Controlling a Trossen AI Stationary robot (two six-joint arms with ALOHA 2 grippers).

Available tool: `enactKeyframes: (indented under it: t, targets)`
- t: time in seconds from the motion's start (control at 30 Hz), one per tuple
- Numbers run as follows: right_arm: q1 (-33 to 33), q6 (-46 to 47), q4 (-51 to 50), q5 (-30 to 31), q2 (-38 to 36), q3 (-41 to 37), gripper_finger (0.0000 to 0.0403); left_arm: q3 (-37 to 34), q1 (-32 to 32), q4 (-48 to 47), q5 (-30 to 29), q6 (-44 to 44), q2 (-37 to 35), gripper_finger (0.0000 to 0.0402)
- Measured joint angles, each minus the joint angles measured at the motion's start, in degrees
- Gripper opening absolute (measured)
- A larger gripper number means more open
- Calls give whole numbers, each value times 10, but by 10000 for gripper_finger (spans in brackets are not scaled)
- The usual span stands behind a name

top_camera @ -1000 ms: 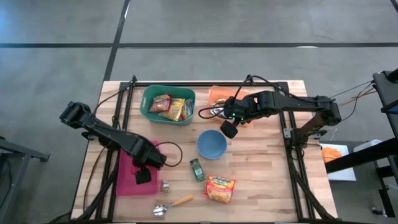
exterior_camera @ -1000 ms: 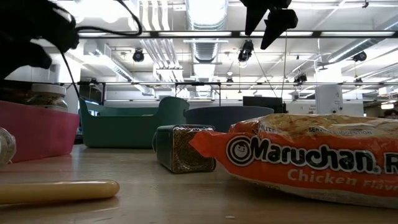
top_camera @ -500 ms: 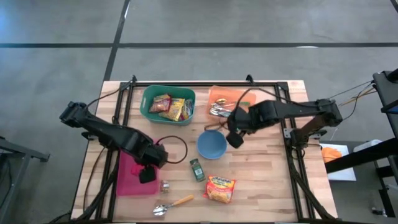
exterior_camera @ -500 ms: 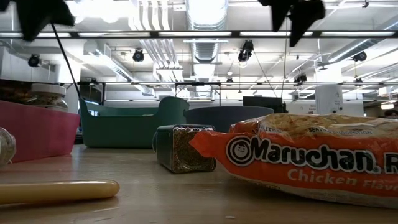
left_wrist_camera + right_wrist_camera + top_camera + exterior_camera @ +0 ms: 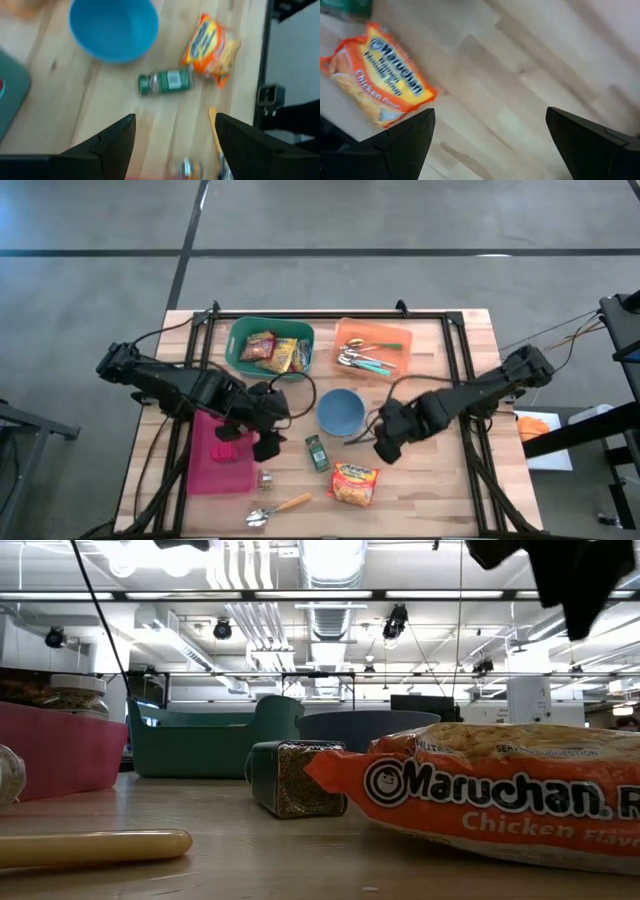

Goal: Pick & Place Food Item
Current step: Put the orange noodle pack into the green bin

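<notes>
An orange ramen packet lies flat near the table's near edge, also seen in the right wrist view and low view. My right gripper hangs open above the table, just to the right of and beyond the packet, pointing down, with nothing between its fingers. My left gripper is open and empty above the right edge of the pink bin, slanting toward the green spice jar.
A blue bowl stands mid-table. Behind it are a green bin of snack packets and an orange tray of cutlery. The spice jar, a small jar and a yellow-handled spoon lie near the packet.
My right gripper has swung from the orange tray toward the near edge, past the bowl's right side, and come lower, ending beside the ramen packet. My left gripper has risen from over the pink bin, shifted toward the right and tipped up from pointing down. Both stayed open.
</notes>
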Motion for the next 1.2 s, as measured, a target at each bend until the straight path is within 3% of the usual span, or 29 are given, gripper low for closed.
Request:
enactKeyframes:
  t: [0.37,0.77,0.87,1.2]
  targets:
    - [79,169,345,28,0,-176,375,-1,44,99,0,42,1,276]
    - [120,281,597,115,0,-313,375,0,64,124,16,57,1,276]
    - [126,291,640,139,0,-338,375,0,64,135,19,56,1,276]
    - [132,304,722,135,1,-388,375,0,64,143,20,36,1,276]
